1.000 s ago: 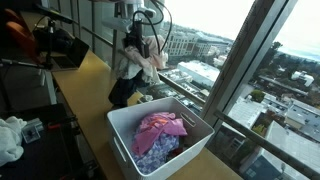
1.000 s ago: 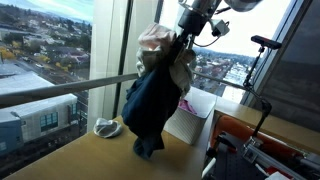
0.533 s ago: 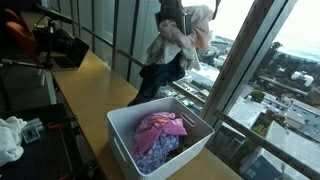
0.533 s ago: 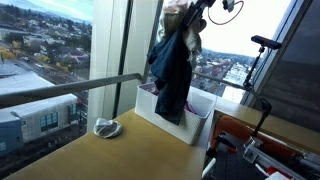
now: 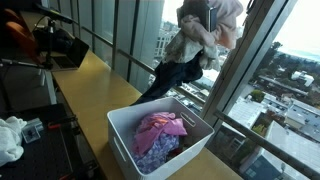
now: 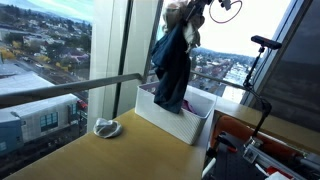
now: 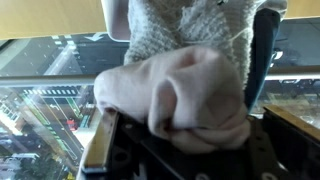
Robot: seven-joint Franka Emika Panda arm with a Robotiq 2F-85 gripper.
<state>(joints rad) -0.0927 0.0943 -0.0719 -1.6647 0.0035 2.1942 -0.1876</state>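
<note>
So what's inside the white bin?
A pink cloth lies on top of a purple one in the bin. Anything beneath them is covered.

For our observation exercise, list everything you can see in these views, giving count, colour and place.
clothing bundle: one, cream knit and dark blue, hanging by the window beside the bin
bin: one, white, on the counter
heaped clothes: several, pink and purple, inside the bin
counter: one, wooden, along the window
small pale item: one, greyish, on the counter
white cloth: one, beside the counter
gripper: one, dark, shut on the clothing bundle
</note>
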